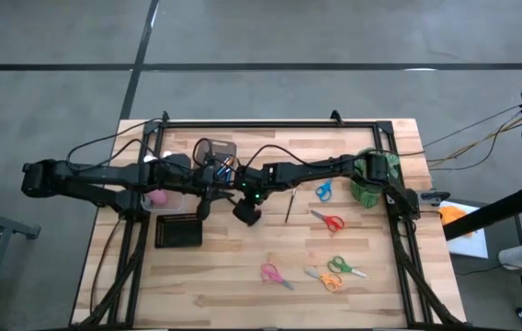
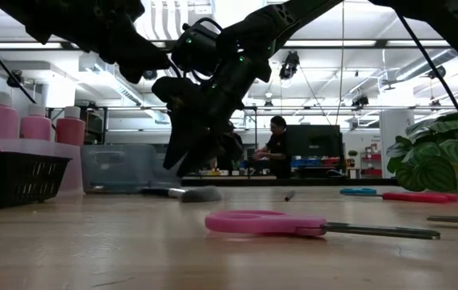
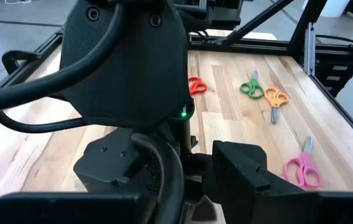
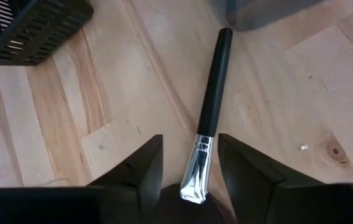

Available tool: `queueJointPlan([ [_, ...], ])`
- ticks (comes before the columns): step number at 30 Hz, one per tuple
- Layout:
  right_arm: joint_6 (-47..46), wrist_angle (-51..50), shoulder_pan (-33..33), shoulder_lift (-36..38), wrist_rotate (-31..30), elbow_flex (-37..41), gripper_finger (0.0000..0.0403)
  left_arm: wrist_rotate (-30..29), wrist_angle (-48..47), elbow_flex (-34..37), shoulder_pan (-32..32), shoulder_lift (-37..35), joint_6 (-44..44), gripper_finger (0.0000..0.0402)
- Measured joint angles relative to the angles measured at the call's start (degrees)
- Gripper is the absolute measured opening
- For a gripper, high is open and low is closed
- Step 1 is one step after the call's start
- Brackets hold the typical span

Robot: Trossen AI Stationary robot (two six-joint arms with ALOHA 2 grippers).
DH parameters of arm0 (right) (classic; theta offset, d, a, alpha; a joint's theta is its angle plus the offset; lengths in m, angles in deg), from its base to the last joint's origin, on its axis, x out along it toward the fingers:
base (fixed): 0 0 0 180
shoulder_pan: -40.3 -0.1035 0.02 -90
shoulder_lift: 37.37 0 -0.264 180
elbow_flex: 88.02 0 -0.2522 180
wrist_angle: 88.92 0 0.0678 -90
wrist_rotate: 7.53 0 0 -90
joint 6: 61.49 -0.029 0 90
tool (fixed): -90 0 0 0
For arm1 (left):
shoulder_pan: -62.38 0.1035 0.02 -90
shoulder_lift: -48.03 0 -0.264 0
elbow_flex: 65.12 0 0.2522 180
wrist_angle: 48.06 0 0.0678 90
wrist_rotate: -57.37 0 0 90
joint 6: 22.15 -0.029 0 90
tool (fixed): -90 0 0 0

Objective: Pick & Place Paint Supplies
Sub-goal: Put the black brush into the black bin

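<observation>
A stubby black brush (image 4: 212,93) with a silver ferrule lies flat on the wooden table; it also shows in the low view (image 2: 182,193). My right gripper (image 4: 189,146) is open above it near the table's middle (image 1: 247,213). Its fingers slant down on either side of the ferrule without touching it. My left gripper (image 1: 202,207) waits just to the left, behind the right wrist, open with nothing between its fingers (image 3: 195,155). Three pink bottles (image 2: 31,125) with white caps stand in a clear tray at the left. A thin paintbrush (image 1: 289,207) lies right of the grippers.
A black mesh basket (image 1: 178,230) sits near-left of the grippers and a clear bin (image 1: 215,152) with brushes stands behind them. Blue (image 1: 323,190), red (image 1: 328,221), green (image 1: 344,267), orange (image 1: 325,279) and pink scissors (image 1: 275,274) lie to the right and near. A leafy plant (image 1: 376,175) stands far right.
</observation>
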Motion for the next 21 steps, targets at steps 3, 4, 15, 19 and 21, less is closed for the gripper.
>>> queueJointPlan([
  [3,0.11,-0.02,0.00,0.00,0.00,0.00,0.0173,0.00,-0.96,0.00,0.00,0.00,0.01,0.0097],
  [4,0.17,-0.02,0.00,0.00,0.00,0.00,0.0180,0.00,-1.05,0.00,0.00,0.00,0.00,0.0097],
  [15,-0.46,-0.02,0.00,0.10,0.01,0.00,0.0217,0.00,-1.18,0.00,0.00,0.00,0.02,0.0097],
  [19,0.89,0.22,-0.03,1.90,-0.33,0.57,0.0217,0.00,-1.18,0.00,0.00,0.02,0.02,0.0097],
  [21,1.59,1.59,-0.28,3.36,-2.37,1.22,0.0217,0.00,-1.21,0.00,0.00,0.02,0.02,0.0097],
])
